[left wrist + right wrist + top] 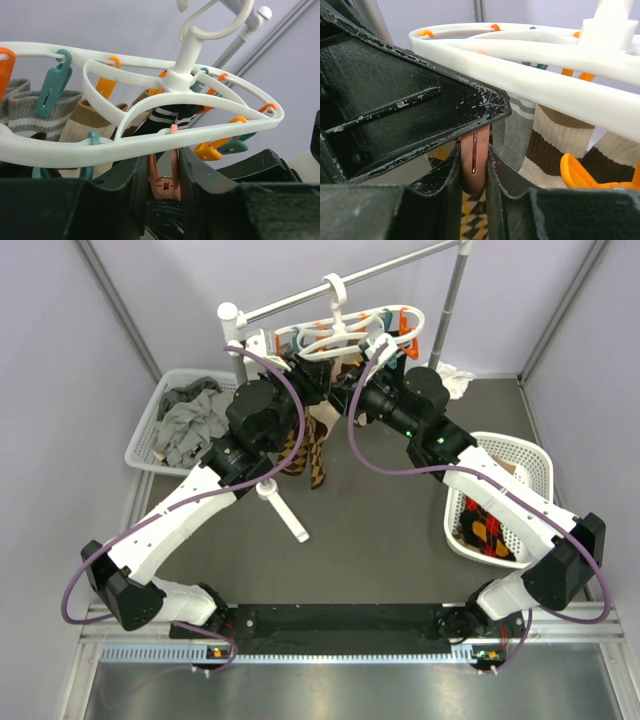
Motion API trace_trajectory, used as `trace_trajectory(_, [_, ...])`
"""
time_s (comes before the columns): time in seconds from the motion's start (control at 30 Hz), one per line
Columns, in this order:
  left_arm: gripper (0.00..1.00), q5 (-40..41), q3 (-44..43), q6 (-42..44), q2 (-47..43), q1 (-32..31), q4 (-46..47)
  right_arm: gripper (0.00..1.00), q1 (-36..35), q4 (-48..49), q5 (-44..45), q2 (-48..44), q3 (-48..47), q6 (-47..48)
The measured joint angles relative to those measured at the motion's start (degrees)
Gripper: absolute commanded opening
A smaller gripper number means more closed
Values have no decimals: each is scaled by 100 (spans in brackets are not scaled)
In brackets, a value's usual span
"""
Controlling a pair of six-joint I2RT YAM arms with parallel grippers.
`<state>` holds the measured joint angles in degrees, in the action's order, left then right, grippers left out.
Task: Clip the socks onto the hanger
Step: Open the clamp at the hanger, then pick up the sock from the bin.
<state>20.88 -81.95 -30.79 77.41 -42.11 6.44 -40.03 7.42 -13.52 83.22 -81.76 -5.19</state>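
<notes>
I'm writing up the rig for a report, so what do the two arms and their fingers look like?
The left arm and right arm have white link shells with chunky black joints. A purple cable loops along each. The fingers are black, scuffed with pale scratches.

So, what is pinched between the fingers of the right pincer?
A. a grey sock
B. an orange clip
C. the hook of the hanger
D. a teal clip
B: the right wrist view shows an orange clip squeezed between the fingers of the right pincer, just under the white ring of the hanger.
</notes>
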Motion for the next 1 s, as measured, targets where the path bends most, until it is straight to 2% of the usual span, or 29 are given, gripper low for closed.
trace_trajectory(0.03, [22,0,0,7,0,0,11,8,0,2,2,-2,0,2])
trace_trajectory(0.13, [16,-42,0,52,0,0,52,25,0,4,20,-2,2,-42])
trace_trajectory(0.17, [14,-48,0,72,0,-4,61,34,0,2,35,-2,2,-61])
trace_trajectory(0.27, [14,-46,0,151,0,-9,111,48,-7,-107,66,-15,2,-109])
trace_trajectory(0.3, [14,-42,0,201,0,-9,138,50,-9,-225,118,-33,2,-107])
trace_trajectory(0.47, [14,-11,28,380,0,-4,181,55,-11,-813,487,-254,66,-146])
trace_trajectory(0.67, [14,13,87,551,0,-4,264,62,-28,-1838,1220,-1102,415,-146])
trace_trajectory(0.8, [14,24,90,643,2,-4,267,63,-26,-2715,1873,-1703,586,-149])
trace_trajectory(0.9, [14,26,90,693,2,-4,271,63,175,-3390,2273,-2087,776,-245])
trace_trajectory(1.0, [14,24,90,699,15,-4,289,62,682,-3943,2540,-2452,1178,-407])
